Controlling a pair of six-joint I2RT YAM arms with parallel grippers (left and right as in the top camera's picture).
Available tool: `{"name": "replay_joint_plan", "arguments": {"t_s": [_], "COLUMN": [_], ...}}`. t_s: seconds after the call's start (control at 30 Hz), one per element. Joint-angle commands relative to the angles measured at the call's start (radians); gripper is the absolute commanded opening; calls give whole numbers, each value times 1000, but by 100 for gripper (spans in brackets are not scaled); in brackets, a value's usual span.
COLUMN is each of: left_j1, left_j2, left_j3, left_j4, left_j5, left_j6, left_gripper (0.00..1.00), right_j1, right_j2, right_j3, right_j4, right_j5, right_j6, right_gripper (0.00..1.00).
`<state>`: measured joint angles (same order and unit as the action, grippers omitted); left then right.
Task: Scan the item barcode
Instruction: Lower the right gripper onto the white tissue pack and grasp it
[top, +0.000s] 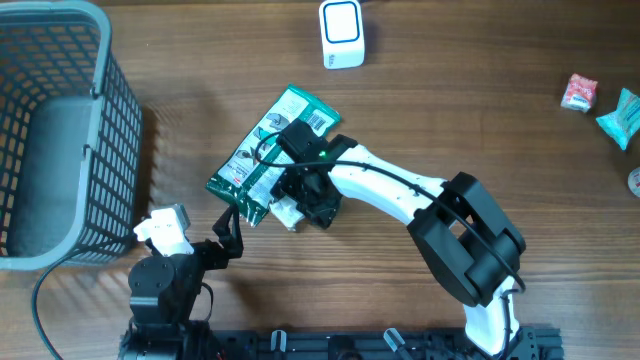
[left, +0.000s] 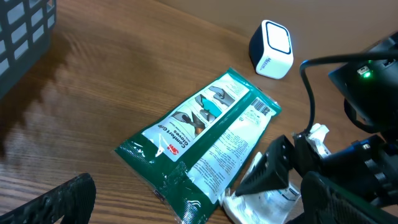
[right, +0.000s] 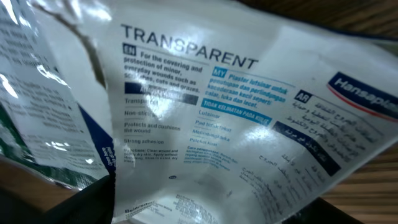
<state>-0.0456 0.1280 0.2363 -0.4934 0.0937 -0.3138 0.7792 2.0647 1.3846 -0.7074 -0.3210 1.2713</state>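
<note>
- While looking down from overhead, finds most of the white plaster packet (top: 288, 213) hidden under the right gripper (top: 298, 203); shows only as a pale corner touching the near end of the green glove packet (top: 262, 152), mid-table.
- Cannot tell from here whether the right jaws pinch that packet or merely straddle it.
- Catches the left gripper (top: 228, 236) low at the near edge, fingers spread wide, holding nothing, apart from both packets.
- Notes a grey mesh basket (top: 120, 150) at the left, cut off by the frame, its grey floor in sight.
- Places the white barcode scanner (top: 342, 35) at the far edge, well apart from the packets; at the right edge, small snack packs (top: 578, 92), one cropped.
- From the left wrist, sees the green glove packet (left: 199, 143) lying flat, barcode (left: 264, 110) face up at the end nearer the scanner (left: 273, 50).
- Finds the plaster packet (left: 261, 202) crumpled at the bottom, cut by the frame, with the right gripper's black fingers (left: 273, 167) on it.
- Shows both left fingers, one in each bottom corner, and only a corner of the basket (left: 25, 25).
- From the right wrist, fills almost wholly with the plaster packet (right: 236, 124), printed side to the lens, glossy and wrinkled, fine print blurred.
- Leaves a sliver of green packet (right: 25, 93) at the left and dark finger edges (right: 56, 199) along the bottom, too cropped to judge the grip.
</note>
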Motion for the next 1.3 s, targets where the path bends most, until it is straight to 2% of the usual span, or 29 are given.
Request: {"name": "replay_joint_plan", "arguments": {"t_s": [0.0, 0.07, 0.13, 0.2, 0.23, 0.27, 0.37, 0.43, 0.53, 0.63, 0.73, 0.8, 0.83, 0.9, 0.97, 1.03, 1.13, 1.27], "left_j1": [5, 5, 5, 5, 5, 5, 5, 5, 5, 5, 5, 5, 5, 5, 5, 5, 5, 5], "left_j2": [-3, -3, -3, -3, -3, -3, -3, -3, -3, -3, -3, -3, -3, -3, -3, -3, -3, -3], "left_j3": [-4, -4, -4, -4, -4, -4, -4, -4, -4, -4, -4, -4, -4, -4, -4, -4, -4, -4], "left_j4": [2, 2, 2, 2, 2, 2, 2, 2, 2, 2, 2, 2, 2, 2, 2, 2, 2, 2], "left_j5": [-13, -13, -13, -13, -13, -13, -13, -13, -13, -13, -13, -13, -13, -13, -13, -13, -13, -13], "left_j6": [-9, -9, -9, -9, -9, -9, -9, -9, -9, -9, -9, -9, -9, -9, -9, -9, -9, -9], "left_gripper": [100, 100, 100, 100, 100, 100, 100, 100, 100, 100, 100, 100, 100, 100, 100, 100, 100, 100], "right_j1": [-10, -22, -35, -48, -51, -57, -68, -68, -63, -63, -49, -23, -11, -1, 2, -3, -9, -23], "right_j2": [41, 41, 41, 41, 41, 40, 32, 19, -28, -78, -88, -87, -87, -84, -82, -82, -80, -75], "right_j3": [-8, -8, -8, -8, -8, -8, 16, 76, 204, 235, 231, 197, 171, 118, 47, -4, -63, -121], "right_j4": [-108, -165, -207, -267, -291, -319, -396, -482, -592, -577, -543, -486, -466, -440, -393, -356, -276, -235], "right_j5": [110, 144, 180, 267, 316, 394, 623, 704, 594, 265, 50, 78, 85, 88, 134, 198, 221, 262], "right_j6": [-253, -404, -624, -821, -859, -882, -874, -843, -792, -784, -772, -773, -769, -747, -692, -659, -663, -633], "right_gripper": [68, 65, 66, 71, 75, 79, 100, 100, 100, 100, 81, 77, 69, 43, 29, 27, 33, 33]}}
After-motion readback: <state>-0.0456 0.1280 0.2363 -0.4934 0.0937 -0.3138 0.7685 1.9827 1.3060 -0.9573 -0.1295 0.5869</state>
